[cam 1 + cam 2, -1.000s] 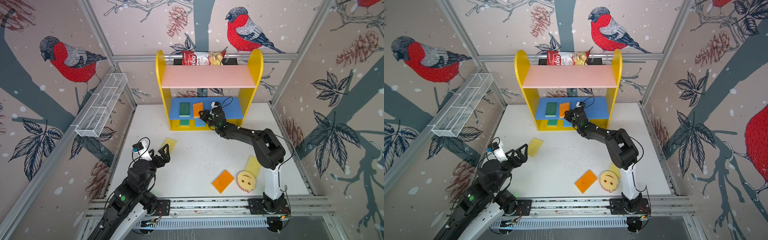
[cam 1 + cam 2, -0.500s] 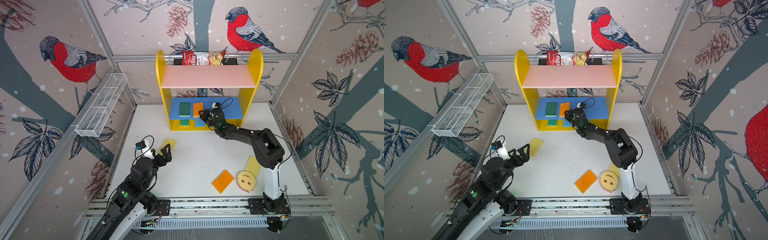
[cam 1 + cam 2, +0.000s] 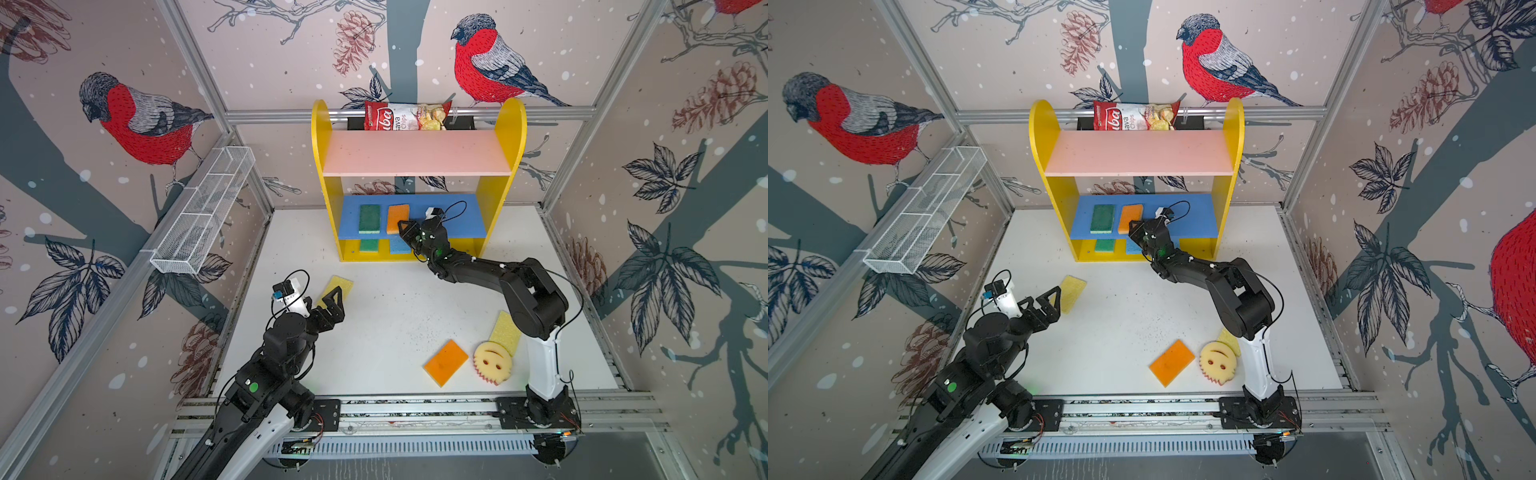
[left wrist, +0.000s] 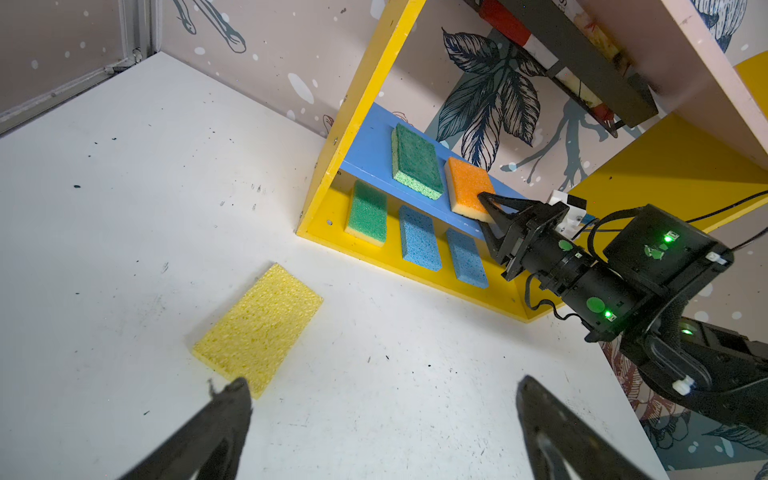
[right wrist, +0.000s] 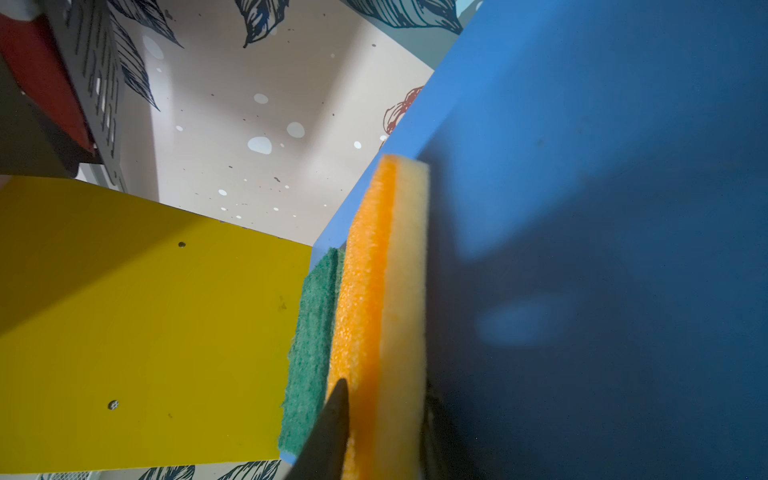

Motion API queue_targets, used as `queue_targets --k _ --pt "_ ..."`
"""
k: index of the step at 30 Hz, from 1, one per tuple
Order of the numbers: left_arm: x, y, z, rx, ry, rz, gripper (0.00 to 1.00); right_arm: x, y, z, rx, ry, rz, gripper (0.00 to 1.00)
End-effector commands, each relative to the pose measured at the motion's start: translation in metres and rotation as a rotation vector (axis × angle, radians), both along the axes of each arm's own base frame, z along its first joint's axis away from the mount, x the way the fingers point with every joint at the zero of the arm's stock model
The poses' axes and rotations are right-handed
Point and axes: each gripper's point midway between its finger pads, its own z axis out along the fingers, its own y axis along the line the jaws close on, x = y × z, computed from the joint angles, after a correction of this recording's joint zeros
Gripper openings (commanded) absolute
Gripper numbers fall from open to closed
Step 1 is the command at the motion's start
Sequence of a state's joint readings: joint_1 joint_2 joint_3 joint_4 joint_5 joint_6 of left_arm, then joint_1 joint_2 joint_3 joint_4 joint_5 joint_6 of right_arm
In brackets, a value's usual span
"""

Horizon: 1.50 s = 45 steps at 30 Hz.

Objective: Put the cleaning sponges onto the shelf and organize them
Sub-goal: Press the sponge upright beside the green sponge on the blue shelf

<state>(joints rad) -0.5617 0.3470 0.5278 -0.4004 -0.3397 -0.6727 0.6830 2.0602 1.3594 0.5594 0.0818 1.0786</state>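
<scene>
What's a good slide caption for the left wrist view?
Open left gripper hovers by a yellow sponge; right gripper straddles an orange sponge on the middle board of the shelf.

text | chips bag (image 3: 405, 117) | "iba", "ava Chips" partly legible

Bullfinch-patterned walls (image 3: 270, 62) (aluminium-framed) surround a scuffed white tabletop (image 3: 395, 316).

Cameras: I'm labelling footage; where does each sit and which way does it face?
Top views: overhead, looking down on the shelf and both arms.
Left wrist: on the left arm, facing the yellow sponge; open left tool fingertips show.
Right wrist: at the shelf, looking along the orange sponge; right tool fingertips flank it.
Shared: every view shows that orange sponge.
</scene>
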Motion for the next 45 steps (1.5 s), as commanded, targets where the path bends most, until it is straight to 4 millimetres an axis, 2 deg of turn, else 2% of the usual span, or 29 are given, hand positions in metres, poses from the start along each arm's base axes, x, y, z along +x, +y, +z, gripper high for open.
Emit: queue_targets --k 1,11,18,23,34,40,45 --pt "0.002 -0.001 0.009 -0.002 -0.031 -0.005 0.98 0.002 -0.008 -0.012 -0.042 0.029 -0.036 0.35" --pt "0.001 -0.002 0.009 -0.008 -0.032 -0.009 0.98 0.005 -0.022 -0.016 -0.056 0.038 -0.069 0.44" --pt "0.000 0.000 0.010 -0.009 -0.034 -0.004 0.98 0.005 -0.022 -0.013 -0.075 0.026 -0.062 0.64" --pt "0.000 -0.001 0.009 -0.015 -0.033 -0.008 0.98 0.006 -0.017 -0.009 -0.146 0.005 -0.061 0.70" --pt "0.001 -0.002 0.010 -0.023 -0.033 -0.008 0.98 0.003 -0.007 -0.010 -0.203 0.001 -0.031 0.74" --pt "0.000 -0.002 0.009 -0.025 -0.031 -0.006 0.98 0.004 -0.001 -0.005 -0.376 -0.022 -0.053 0.75" --pt "0.001 -0.002 0.008 -0.028 -0.030 -0.008 0.98 0.003 -0.003 -0.006 -0.385 -0.012 -0.066 0.77"
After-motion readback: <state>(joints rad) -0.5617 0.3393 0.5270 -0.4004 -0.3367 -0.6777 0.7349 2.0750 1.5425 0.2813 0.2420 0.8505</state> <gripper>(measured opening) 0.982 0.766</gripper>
